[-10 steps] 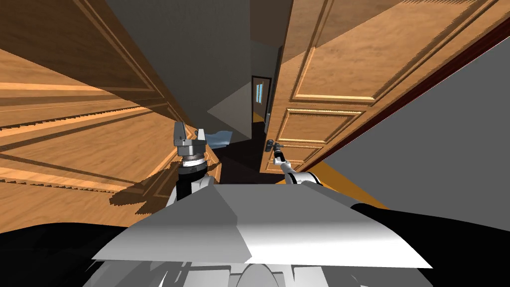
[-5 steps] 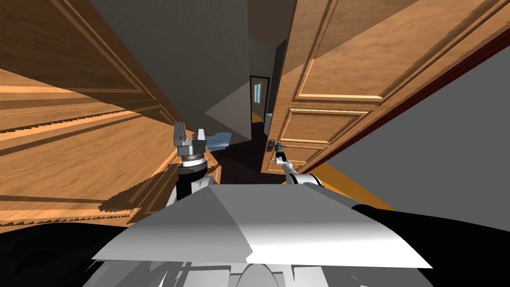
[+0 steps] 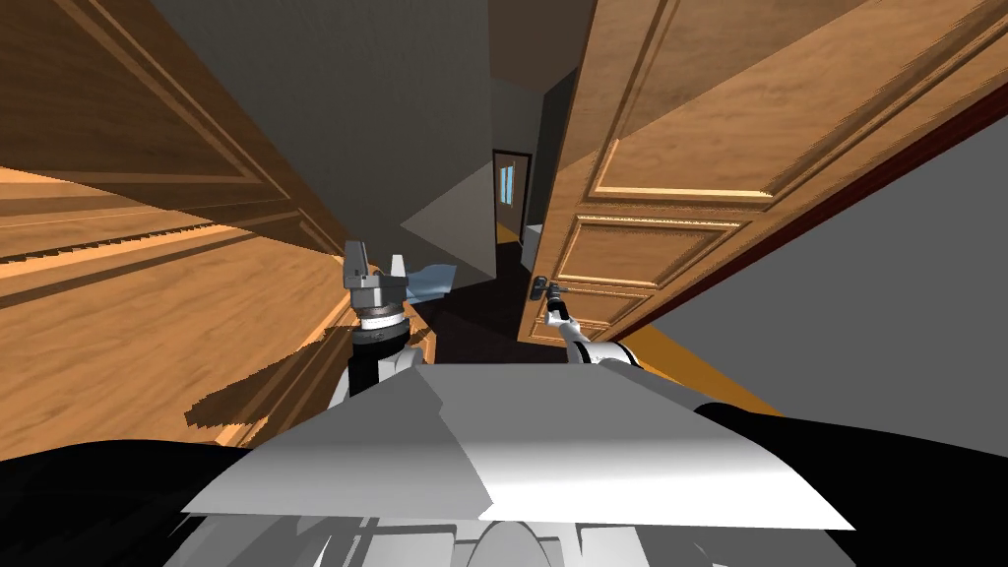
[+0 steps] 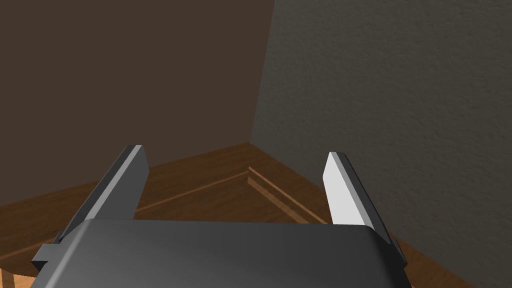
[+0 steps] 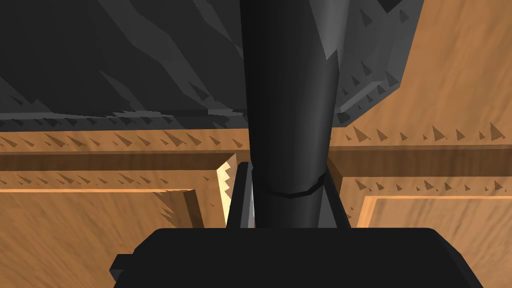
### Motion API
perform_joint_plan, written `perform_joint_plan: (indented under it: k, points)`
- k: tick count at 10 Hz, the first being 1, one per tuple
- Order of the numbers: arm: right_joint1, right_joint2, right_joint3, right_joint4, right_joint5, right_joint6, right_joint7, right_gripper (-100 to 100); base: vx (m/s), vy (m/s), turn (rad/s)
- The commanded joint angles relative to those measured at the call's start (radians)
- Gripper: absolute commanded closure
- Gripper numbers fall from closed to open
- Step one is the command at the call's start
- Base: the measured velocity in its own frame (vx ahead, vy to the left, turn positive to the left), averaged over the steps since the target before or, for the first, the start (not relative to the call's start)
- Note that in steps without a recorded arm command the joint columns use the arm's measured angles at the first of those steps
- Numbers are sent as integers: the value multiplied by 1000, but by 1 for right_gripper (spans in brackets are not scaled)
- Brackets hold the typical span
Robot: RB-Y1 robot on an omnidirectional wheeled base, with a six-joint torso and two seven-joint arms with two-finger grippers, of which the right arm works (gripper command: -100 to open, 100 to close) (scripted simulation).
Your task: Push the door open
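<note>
Two blade fingers [image 5: 243, 200] of the right gripper [image 3: 553, 294] are clamping the dark lever handle [image 3: 537, 287] from either side. In the right wrist view the lever is running up the picture from between them, its long axis across the gripper's own reach, and it is passing in front of a dark grey mounting plate [image 5: 150, 60] and out at the top. Directly beyond that plate the panelled wooden door [image 3: 689, 148] is standing broadside to the hand. The face to be pushed is therefore lying dead ahead of the jaws, not off to one side.

In the head view the door is standing on my right and is partly open. Its free edge, with the handle close to it, is pointing toward the middle of the picture. A gap beside that edge is opening onto a passage with a small far door [image 3: 511, 189]. The hinge side is appearing to lie further to my right, so I am judging that a forward push along the gripper's reach will swing the leaf away and to the right, and that the wrist will have to follow that arc.

The right arm is the one at the handle. The left gripper [image 3: 377, 264] is hanging well apart from the door, on the other side of the gap, with its fingers spread and gripping nothing.
</note>
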Motion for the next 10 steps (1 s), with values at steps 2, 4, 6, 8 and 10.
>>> perform_joint_plan:
  k: [2,4,6,8,10]
  points:
    - [11,-11,-18,-21,-8,7,9,100,149,42,-28]
    - [14,-20,-33,-19,-15,5,15,100,179,72,-47]
    - [17,-31,-50,-16,-23,3,21,100,186,57,-56]
    - [17,-31,-50,-16,-23,3,21,100,104,16,-8]
    - [21,-42,-69,-12,-31,1,28,100,56,29,-21]
